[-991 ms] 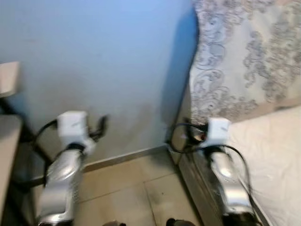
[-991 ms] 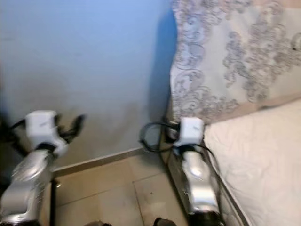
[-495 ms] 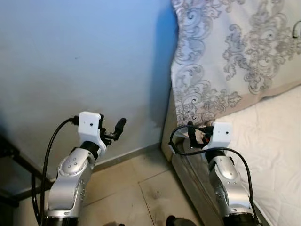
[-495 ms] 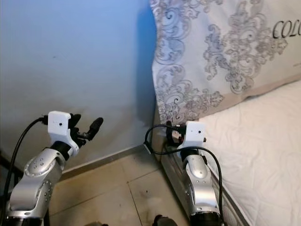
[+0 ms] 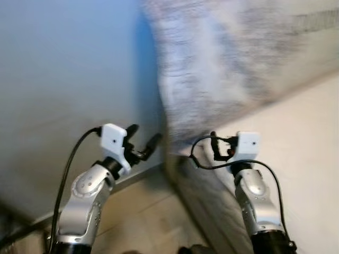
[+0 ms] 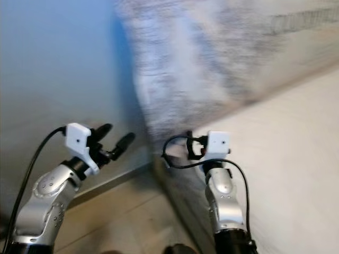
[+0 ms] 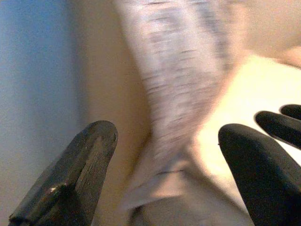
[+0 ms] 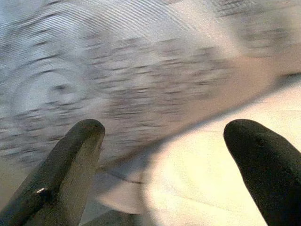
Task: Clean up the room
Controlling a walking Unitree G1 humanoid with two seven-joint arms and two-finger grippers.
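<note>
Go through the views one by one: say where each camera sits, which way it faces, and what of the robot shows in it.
Left eye and right eye views: on the head, looking forward and down at a blue wall, a patterned cloth and the mattress; both silver arms show, left claw and right claw.
Left wrist view: along the open left claw's fingers toward the cloth, blurred.
Right wrist view: along the open right claw's fingers toward cloth and mattress.
All views share the cloth.

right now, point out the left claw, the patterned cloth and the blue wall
left claw (image 5: 142, 142), left eye view, between its fingertips
patterned cloth (image 5: 222, 69), left eye view, middle of its blurred face
blue wall (image 5: 63, 69), left eye view, bare painted part
</note>
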